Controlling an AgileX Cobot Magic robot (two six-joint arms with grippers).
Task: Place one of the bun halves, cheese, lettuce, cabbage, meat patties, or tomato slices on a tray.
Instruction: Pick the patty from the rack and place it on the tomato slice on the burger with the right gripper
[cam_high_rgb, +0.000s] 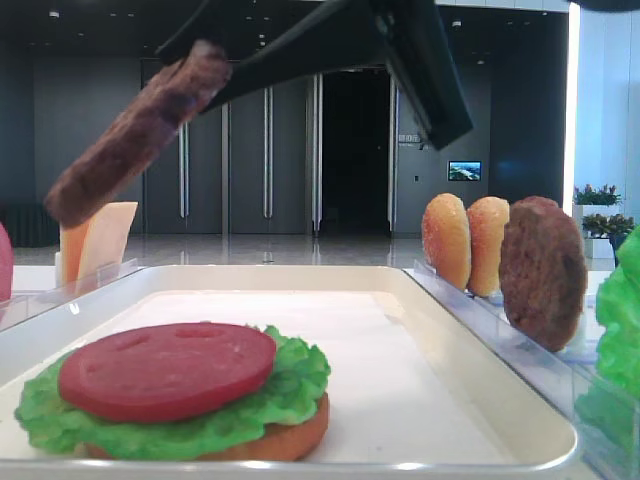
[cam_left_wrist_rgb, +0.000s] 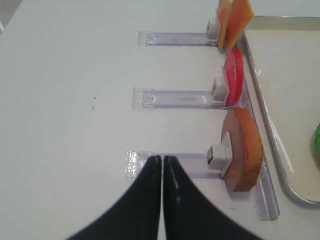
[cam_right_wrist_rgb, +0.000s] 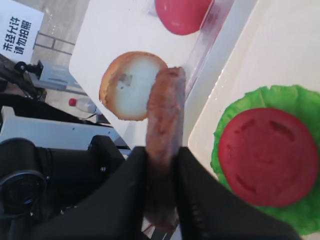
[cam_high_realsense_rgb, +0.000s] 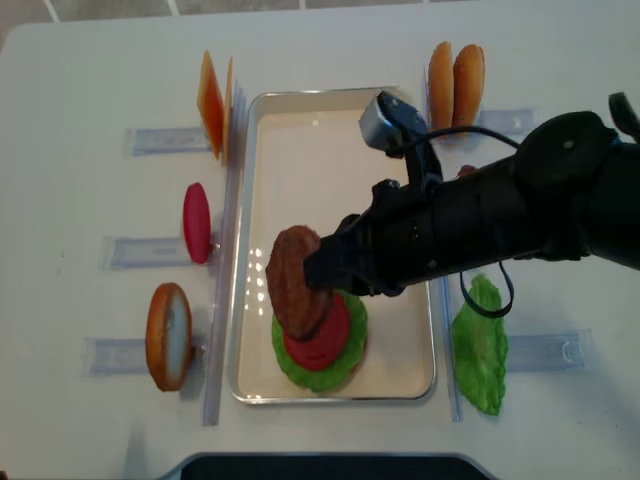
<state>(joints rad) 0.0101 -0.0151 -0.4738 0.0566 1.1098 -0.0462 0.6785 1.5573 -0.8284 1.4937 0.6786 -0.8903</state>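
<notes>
My right gripper (cam_right_wrist_rgb: 161, 151) is shut on a dark brown meat patty (cam_right_wrist_rgb: 165, 112), gripping it by the edge. The patty (cam_high_realsense_rgb: 293, 280) hangs tilted above the left part of the tray (cam_high_realsense_rgb: 338, 93), partly over the stack there. That stack is a bun half (cam_high_rgb: 290, 440), lettuce (cam_high_rgb: 290, 385) and a tomato slice (cam_high_rgb: 165, 368) on top. In the high exterior view the patty (cam_high_rgb: 140, 130) is well above the tray floor. My left gripper (cam_left_wrist_rgb: 162, 159) is shut and empty over the table, left of the rack holding a bun half (cam_left_wrist_rgb: 245, 150).
Clear racks line both sides of the tray. On the left stand cheese (cam_high_realsense_rgb: 210, 95), a tomato slice (cam_high_realsense_rgb: 196, 222) and a bun half (cam_high_realsense_rgb: 168, 335). On the right stand two bun halves (cam_high_realsense_rgb: 455, 75), another patty (cam_high_rgb: 542, 270) and a lettuce leaf (cam_high_realsense_rgb: 480, 345).
</notes>
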